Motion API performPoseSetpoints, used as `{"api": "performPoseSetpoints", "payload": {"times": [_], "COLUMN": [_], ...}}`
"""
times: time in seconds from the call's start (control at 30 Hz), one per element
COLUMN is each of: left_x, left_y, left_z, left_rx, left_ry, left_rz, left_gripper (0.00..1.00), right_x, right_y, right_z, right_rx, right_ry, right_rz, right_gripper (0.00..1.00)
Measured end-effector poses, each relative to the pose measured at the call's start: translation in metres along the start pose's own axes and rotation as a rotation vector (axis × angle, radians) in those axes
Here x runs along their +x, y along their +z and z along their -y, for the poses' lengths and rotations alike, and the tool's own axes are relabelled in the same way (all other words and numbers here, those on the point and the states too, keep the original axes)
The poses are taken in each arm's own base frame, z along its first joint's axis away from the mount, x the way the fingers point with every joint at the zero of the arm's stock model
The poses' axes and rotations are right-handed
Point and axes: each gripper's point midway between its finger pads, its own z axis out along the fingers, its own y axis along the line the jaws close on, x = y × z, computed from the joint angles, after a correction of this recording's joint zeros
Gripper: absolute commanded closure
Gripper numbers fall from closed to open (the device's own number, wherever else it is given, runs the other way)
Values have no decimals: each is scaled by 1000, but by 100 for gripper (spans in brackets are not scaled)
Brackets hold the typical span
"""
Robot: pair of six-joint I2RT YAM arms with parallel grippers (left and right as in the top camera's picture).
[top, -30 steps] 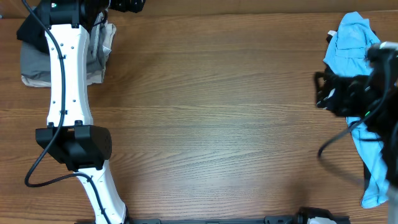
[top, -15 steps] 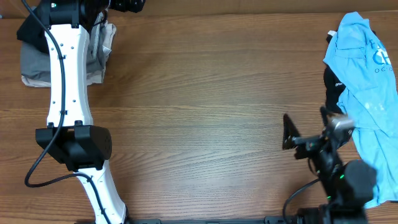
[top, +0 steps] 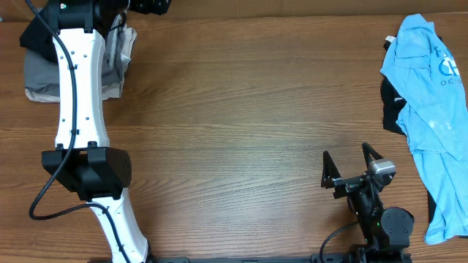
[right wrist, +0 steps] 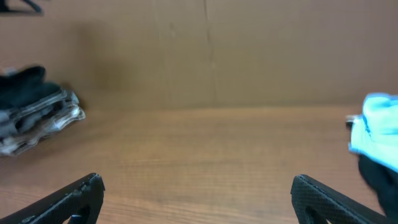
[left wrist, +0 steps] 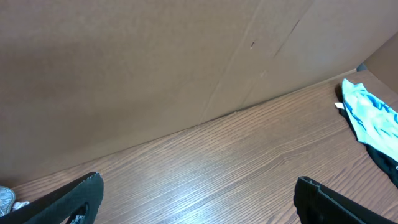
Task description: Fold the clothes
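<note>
Blue shirt (top: 428, 109) lies crumpled at right edge of table (top: 234, 131), not yet folded; right gripper (top: 345, 157) near it, fingers wide, empty, likely ready to grab; left gripper (left wrist: 199, 193) by folded pile (top: 40, 77), fingers wide, empty.

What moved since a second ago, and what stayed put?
The right gripper pulled back off the blue shirt toward the near edge of the table, open and empty. The shirt now lies uncovered. The left arm and the grey pile stayed put.
</note>
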Motion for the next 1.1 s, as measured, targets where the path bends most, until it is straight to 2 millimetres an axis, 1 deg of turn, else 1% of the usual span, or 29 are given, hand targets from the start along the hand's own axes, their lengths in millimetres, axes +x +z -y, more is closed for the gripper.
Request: {"api": "performPoseSetpoints", "payload": {"times": [0.03, 0.2, 0.97, 1.03, 1.1], "left_x": [0, 0, 0, 2, 11], "left_y": [0, 0, 0, 0, -1], "left_z": [0, 0, 0, 0, -1], "left_rx": [0, 0, 0, -1, -11], "left_ry": [0, 0, 0, -5, -25], "left_rz": [0, 0, 0, -8, -42], "left_gripper": [0, 0, 0, 0, 0], "right_x": [3, -1, -1, -1, -1], "right_y": [0, -1, -1, -1, -1], "right_z": [0, 0, 1, 1, 1], "right_rx": [2, 3, 9, 10, 10], "right_ry": [2, -3, -2, -2, -2], "right_rz": [-8, 9, 9, 10, 9], "right_gripper": [0, 0, 0, 0, 0]}}
